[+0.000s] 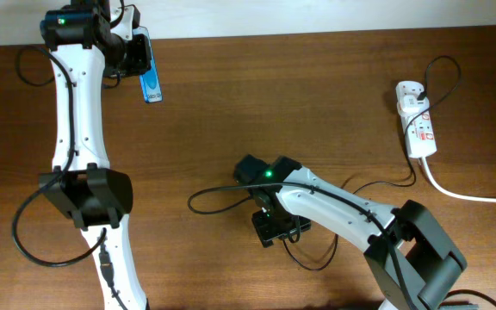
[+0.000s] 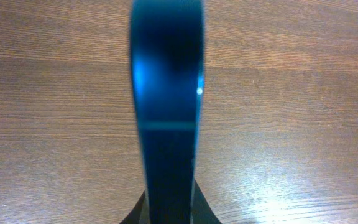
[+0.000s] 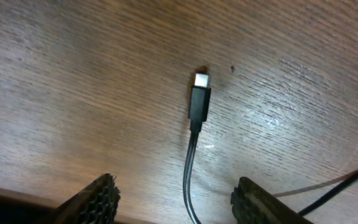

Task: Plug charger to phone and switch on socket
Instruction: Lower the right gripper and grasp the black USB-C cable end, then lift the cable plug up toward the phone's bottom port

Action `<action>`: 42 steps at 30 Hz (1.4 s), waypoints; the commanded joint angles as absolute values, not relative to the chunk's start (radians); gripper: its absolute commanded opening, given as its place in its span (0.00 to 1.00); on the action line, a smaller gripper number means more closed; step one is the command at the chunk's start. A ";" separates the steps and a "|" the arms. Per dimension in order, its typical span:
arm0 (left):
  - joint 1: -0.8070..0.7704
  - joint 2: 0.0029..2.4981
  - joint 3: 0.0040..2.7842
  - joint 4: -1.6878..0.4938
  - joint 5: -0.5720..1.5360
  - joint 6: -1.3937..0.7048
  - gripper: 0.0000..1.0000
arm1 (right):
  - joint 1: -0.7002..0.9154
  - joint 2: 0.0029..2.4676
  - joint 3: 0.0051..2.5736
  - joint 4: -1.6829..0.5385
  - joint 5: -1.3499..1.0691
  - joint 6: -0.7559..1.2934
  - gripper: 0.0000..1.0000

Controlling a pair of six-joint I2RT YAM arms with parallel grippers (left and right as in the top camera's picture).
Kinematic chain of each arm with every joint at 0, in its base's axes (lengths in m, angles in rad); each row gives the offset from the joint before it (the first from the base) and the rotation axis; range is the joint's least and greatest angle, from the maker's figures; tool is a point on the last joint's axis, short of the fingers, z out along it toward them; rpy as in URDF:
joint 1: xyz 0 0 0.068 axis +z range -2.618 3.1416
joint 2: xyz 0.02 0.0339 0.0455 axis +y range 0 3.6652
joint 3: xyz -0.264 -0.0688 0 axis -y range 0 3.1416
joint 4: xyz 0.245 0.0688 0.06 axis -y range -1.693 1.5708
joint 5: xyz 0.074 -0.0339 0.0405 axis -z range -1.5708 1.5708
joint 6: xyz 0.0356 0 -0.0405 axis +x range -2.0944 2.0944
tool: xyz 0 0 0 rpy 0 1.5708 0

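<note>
The phone [image 1: 151, 82] has a bright blue screen and is held at the far left of the table in my left gripper [image 1: 136, 53], which is shut on it. In the left wrist view the phone [image 2: 166, 93] stands edge-on between the fingers [image 2: 169, 214] above the wood. My right gripper [image 1: 274, 228] is open at mid-table. In the right wrist view its fingers [image 3: 176, 199] straddle the charger cable, and the black connector [image 3: 199, 102] with its metal tip lies on the table just ahead. The white socket [image 1: 416, 120] lies at the far right, with the charger's white plug [image 1: 410, 89] in it.
The thin charger cable [image 1: 414, 168] runs from the plug toward my right arm. The socket's thick white cord [image 1: 463, 194] leads off the right edge. My right arm's black cable [image 1: 213, 198] loops above the table to its left. The table's back edge is near the phone.
</note>
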State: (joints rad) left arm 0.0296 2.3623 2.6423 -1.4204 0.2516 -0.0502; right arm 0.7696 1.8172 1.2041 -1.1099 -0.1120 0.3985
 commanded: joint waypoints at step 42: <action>0.036 2.360 2.652 -1.430 0.266 -0.052 0.00 | 0.751 1.862 1.093 -0.944 -0.030 0.441 0.15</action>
State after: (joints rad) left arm 0.0296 2.3623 2.6423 -1.4322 0.2512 -0.0502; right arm 0.7555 1.8534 1.1030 -0.9447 -0.0265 0.4416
